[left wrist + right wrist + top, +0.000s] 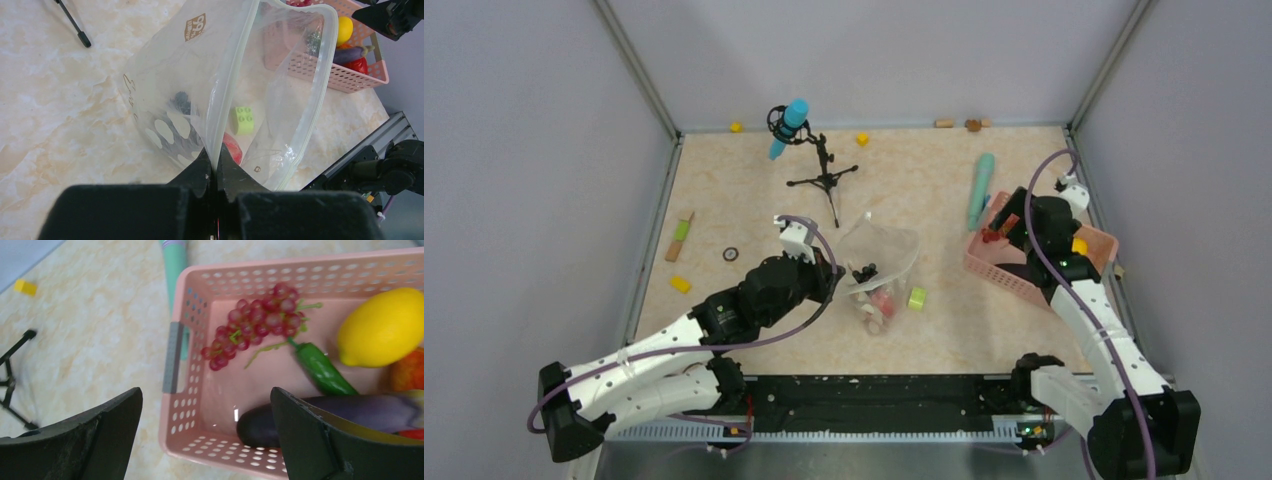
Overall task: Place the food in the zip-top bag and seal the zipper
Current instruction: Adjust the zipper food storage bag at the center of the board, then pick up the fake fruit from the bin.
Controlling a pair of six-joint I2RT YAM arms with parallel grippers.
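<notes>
The bag [165, 75] sits mid-frame, our left gripper [216, 167] clamped on its rim below; its brown logo [195, 26] we cannot read. Our right gripper [205, 400] hangs spread over the basket [200, 305], lemon [382, 327] and grapes [255, 322] inside at upper right.

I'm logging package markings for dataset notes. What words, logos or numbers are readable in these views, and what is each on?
Brown logo on the zip-top bag, left wrist view: we cannot read it; the print under it is too small to read.
Small dark mark low on the bag: too small to read.
Pink basket, and the top and right wrist views: no readable text.
</notes>
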